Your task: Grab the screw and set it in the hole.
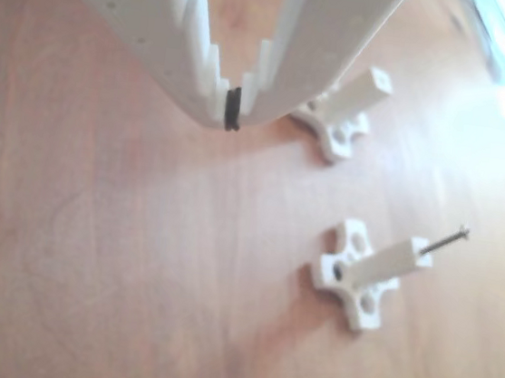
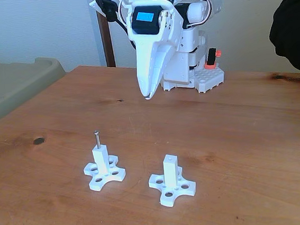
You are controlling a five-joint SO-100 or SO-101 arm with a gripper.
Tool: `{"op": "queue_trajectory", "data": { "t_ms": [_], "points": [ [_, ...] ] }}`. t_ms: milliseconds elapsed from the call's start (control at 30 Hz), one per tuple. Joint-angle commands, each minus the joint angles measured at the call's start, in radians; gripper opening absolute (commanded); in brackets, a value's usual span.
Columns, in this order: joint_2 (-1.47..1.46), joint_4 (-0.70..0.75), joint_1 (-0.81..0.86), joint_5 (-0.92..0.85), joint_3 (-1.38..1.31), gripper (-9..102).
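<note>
My gripper (image 2: 148, 95) hangs above the wooden table (image 2: 248, 135), its two white fingers pressed together at the tips with nothing held between them; in the other view I see only a small black ring (image 1: 233, 108) at the place where the tips meet, and this seems a part of the finger, not a thing I carry. The screw (image 2: 96, 139) stands upright in the top of the left post (image 2: 100, 159) in the fixed view, with its small round head up and most of its shaft free above the post. I take this post as my landmark. From it, my gripper is farther back on the table, toward my base, and a little to the right in the fixed view, and no higher than the screw head, well apart from it. The right post (image 2: 170, 170) stands beside the landmark, to the right in the fixed view, and its top hole looks empty, so I judge this is where the screw must go. In the other view the screw (image 1: 444, 241) sticks out from the post near the right edge, below and right of my fingertips. The long axis of the screw is vertical, so I think I must first open the fingers, then travel forward to the landmark post and close on the free shaft from the sides.
</note>
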Motion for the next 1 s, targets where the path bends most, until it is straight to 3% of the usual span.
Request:
{"op": "queue_trajectory", "data": {
  "t_ms": [0, 433, 967],
  "points": [
    [-0.075, -0.021, -0.002, -0.011, -0.087, -4],
    [-0.377, -0.052, -0.020, 0.005, -0.333, -4],
    [-0.703, 0.080, -0.025, 0.077, -0.733, -4]
  ]
}}
